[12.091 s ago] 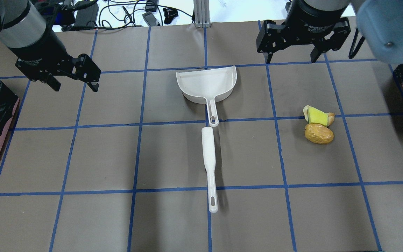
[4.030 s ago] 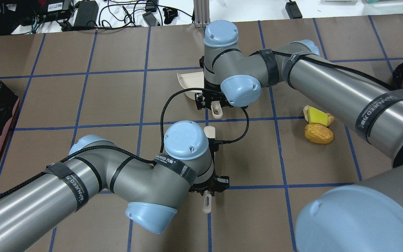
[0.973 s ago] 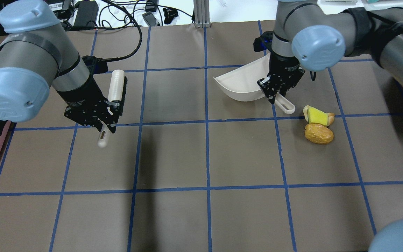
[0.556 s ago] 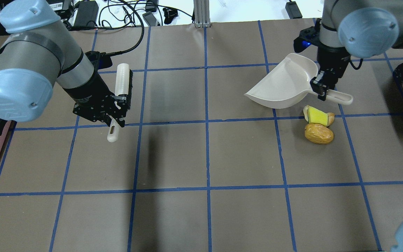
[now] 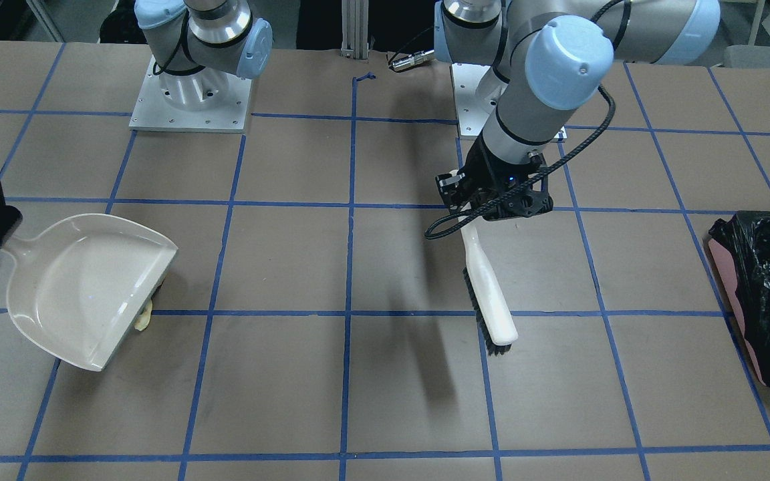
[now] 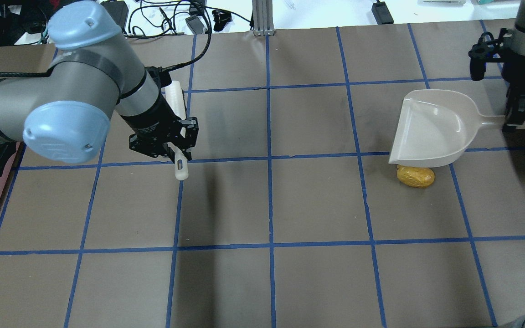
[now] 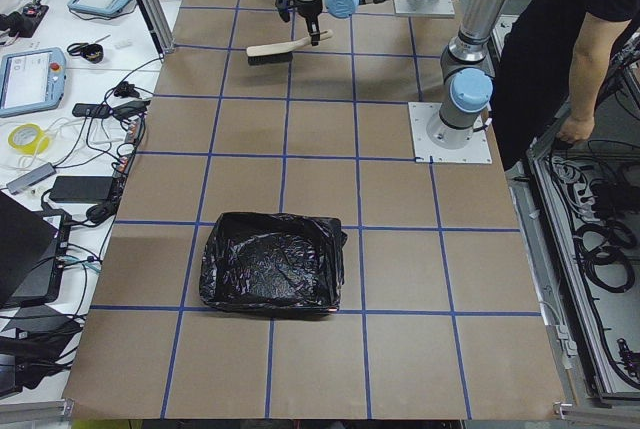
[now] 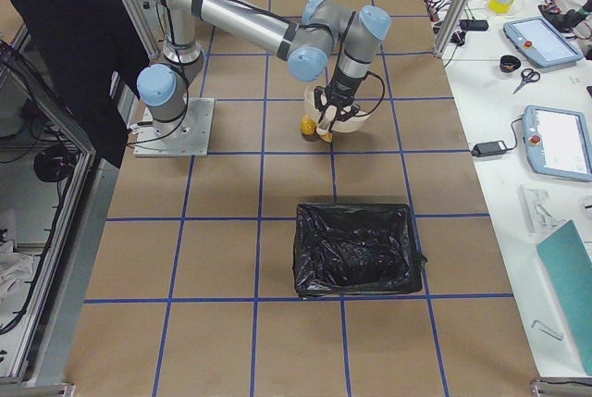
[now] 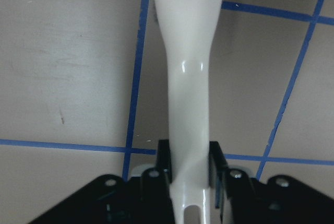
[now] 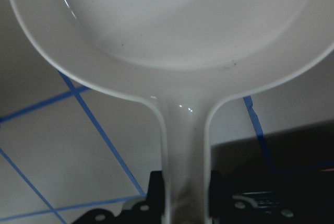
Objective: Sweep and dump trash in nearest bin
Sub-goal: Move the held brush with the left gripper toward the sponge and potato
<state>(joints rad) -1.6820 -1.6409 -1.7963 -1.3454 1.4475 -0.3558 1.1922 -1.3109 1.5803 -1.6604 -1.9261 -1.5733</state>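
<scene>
- Overhead exterior: at the right of the frame, the right claw squeezes the handle of the dustpan. The pan hangs over the trash, and only the orange lump peeks out under its front edge. I think the pan should go down beside the pile, with its lip flat on the table and its mouth facing the pile.
- Overhead exterior: at the upper left, the left claw grips the brush, well apart from the trash. I think it must cross the table before it can sweep.
- Exterior front-facing: a pale peel sticks out under the pan at the left. The pink bin is at the right edge, far from the trash, so it is the wrong one.
- Left wrist-mounted: two black fingers hug the brush handle.
- Right wrist-mounted: the claw pinches the pan's handle.
- Exterior right: the bin sits in the lower middle, near the trash. A person stands at the upper left.
</scene>
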